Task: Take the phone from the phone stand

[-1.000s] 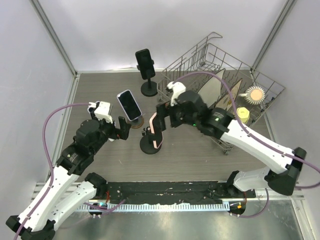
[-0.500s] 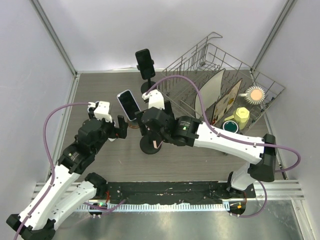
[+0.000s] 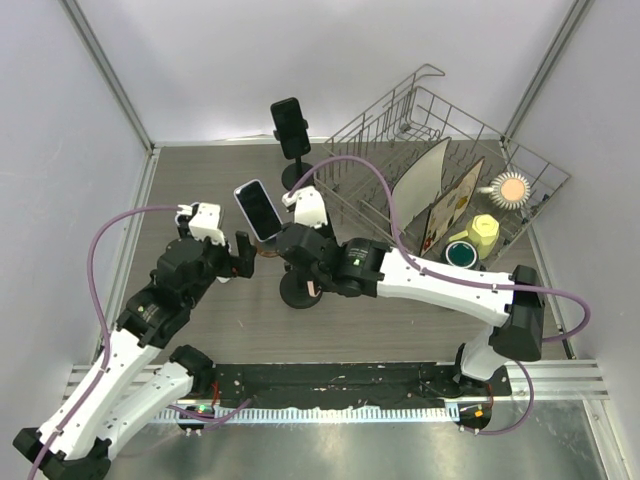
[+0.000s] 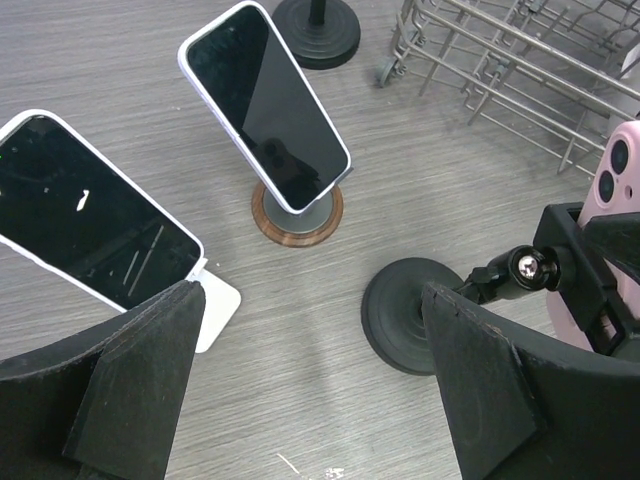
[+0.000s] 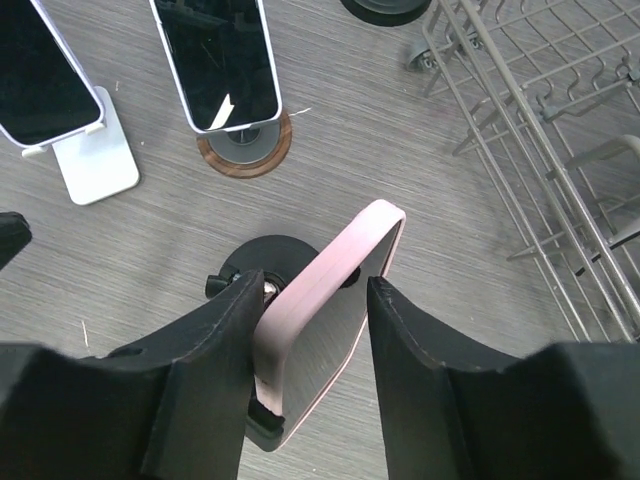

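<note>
The right gripper (image 5: 312, 292) straddled the pink-cased rectangular phone (image 5: 345, 262), which sat in the black round-based stand (image 5: 258, 262) beneath it. Its jaws stood part-way apart, seemingly touching the phone's edges ready to lift; a firm clamp couldn't be told. The left gripper (image 4: 310, 340) hung wide apart and empty.

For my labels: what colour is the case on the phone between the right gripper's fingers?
Pale pink phone case, clearest in the right wrist view.
</note>
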`<state>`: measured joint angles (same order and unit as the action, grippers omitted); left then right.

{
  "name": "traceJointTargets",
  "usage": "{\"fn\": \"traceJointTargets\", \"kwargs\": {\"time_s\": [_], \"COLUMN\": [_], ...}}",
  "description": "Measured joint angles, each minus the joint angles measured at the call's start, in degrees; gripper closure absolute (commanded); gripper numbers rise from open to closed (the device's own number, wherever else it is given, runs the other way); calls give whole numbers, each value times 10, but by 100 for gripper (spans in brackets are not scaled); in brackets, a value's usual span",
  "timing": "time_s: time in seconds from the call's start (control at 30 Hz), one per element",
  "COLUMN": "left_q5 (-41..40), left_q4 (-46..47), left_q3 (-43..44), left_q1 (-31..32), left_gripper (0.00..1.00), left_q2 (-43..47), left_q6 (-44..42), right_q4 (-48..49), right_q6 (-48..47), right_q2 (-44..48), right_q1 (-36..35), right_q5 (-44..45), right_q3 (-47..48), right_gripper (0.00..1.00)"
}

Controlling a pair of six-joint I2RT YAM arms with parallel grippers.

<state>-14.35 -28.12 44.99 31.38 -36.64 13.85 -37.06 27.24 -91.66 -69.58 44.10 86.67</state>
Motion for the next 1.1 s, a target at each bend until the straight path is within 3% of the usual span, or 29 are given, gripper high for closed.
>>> {"fn": "traceJointTargets", "kwargs": {"time_s": [0.2,0.4,0.67,0.8,0.97,1.1], "left_q5": [37,125,256,291,283,233], "left_q4": [4,17,52,75,113,154], "left_q3": [-8,-12,-30,-40,-55,-86], "left_q1": [0,0,0,4,54,117], "left_gripper": [4,2,0,5,4,5], "left_q2": [-5,-28,-67,-72,-88,-113], "left_q6": [-6,-7,-1,16,47,68], "right_q4": [53,138,286,344,400,436], "right_q6": [-21,-74,-148,-175,-202,-215], "right_q2": [11,82,188,223,236,236], "right_q1": [-4,-3,-3,-3,-3,-3], "right_q5": [8,-14,-71,-89,-106,-118], "right_q3": [-35,-133,-277,-328,-362,-378], "right_gripper": [80,97,99,99,99,99]}}
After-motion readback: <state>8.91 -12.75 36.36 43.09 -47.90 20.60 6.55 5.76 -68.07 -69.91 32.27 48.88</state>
